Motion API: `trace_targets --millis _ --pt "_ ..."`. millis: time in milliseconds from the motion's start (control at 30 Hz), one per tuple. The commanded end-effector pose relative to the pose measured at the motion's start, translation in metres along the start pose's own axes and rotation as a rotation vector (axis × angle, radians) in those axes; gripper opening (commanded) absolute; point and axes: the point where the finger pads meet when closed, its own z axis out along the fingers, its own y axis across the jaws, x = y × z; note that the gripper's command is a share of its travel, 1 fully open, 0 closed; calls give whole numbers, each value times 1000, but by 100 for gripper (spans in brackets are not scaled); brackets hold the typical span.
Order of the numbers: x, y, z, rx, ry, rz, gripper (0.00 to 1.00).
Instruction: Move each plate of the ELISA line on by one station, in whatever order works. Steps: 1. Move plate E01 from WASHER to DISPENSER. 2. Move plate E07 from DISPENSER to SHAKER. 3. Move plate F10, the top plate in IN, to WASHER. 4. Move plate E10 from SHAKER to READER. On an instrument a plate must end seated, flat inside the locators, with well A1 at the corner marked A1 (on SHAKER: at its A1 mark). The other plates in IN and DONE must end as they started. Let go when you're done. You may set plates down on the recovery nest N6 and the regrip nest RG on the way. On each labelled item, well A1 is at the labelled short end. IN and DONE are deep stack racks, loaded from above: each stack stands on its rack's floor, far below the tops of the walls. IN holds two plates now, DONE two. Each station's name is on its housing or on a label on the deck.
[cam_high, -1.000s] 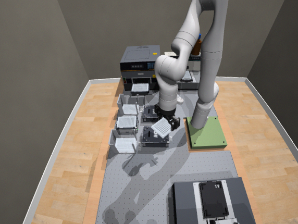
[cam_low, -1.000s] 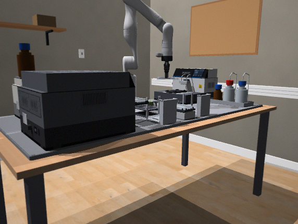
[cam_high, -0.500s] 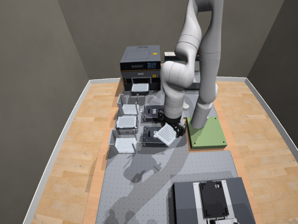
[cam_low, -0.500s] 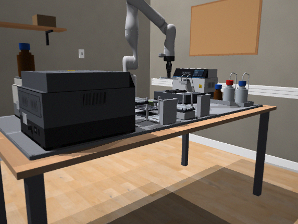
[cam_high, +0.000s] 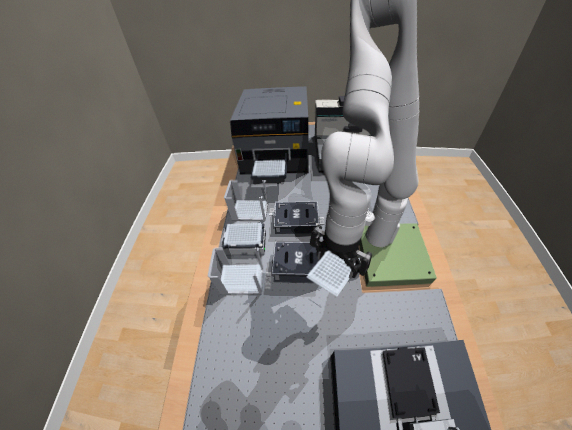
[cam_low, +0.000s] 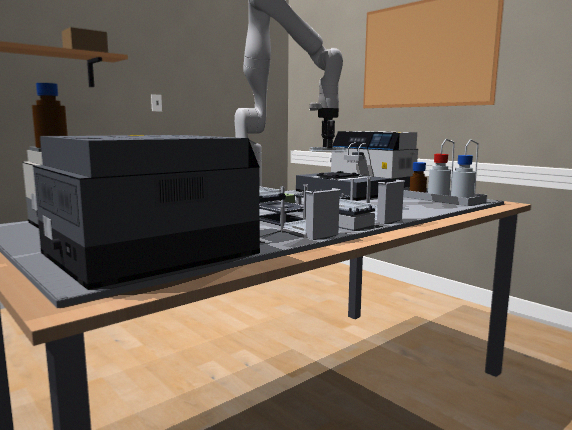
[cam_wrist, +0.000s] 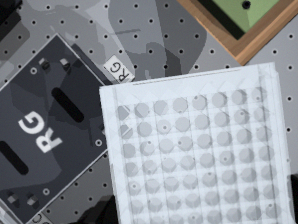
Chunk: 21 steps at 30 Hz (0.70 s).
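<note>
My gripper (cam_high: 341, 254) is shut on a white well plate (cam_high: 329, 272) and holds it in the air, turned at an angle, just right of the regrip nest RG (cam_high: 295, 257). In the wrist view the plate (cam_wrist: 200, 155) fills the lower right and the RG nest (cam_wrist: 42, 132) lies empty to its left. I cannot read the plate's label. From the side, the gripper (cam_low: 327, 136) holds the plate (cam_low: 324, 148) flat, well above the deck. Another plate sits on the black instrument's tray (cam_high: 269, 168). The middle station of the left column (cam_high: 243, 234) holds a plate.
Two walled racks (cam_high: 247, 209) (cam_high: 239, 278) hold plates on either side of that station. Nest N6 (cam_high: 296, 215) is empty. A dark instrument with an empty nest marked A1 (cam_high: 410, 382) stands at the front right. The arm's green base (cam_high: 400, 257) is close on the right.
</note>
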Motion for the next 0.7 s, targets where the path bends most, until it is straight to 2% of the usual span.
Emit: trace_targets --millis 0,133,667 --pt "-4 7 0 2 1 0 94" --pt "-9 18 0 2 1 0 94" --pt "1 63 0 1 2 -109 94"
